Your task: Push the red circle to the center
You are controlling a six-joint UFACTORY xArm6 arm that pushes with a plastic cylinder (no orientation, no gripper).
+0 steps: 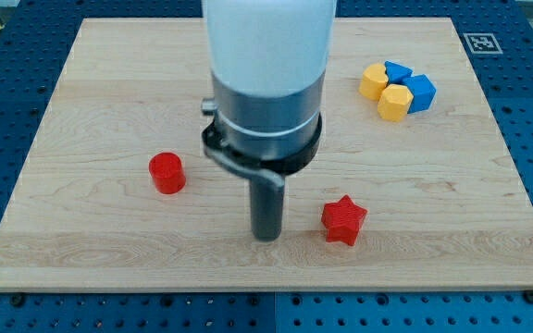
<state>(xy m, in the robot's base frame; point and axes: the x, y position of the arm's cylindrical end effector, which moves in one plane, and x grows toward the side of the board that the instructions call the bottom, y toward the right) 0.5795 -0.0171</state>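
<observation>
The red circle is a short red cylinder lying on the wooden board, left of the middle. My tip is at the end of the dark rod, below the board's middle. It stands to the right of and slightly below the red circle, apart from it. A red star lies just to the tip's right, not touching it.
At the view's upper right is a tight cluster: a yellow hexagon-like block, a second yellow block, a blue block and another blue piece. The arm's white and grey body covers the board's top middle.
</observation>
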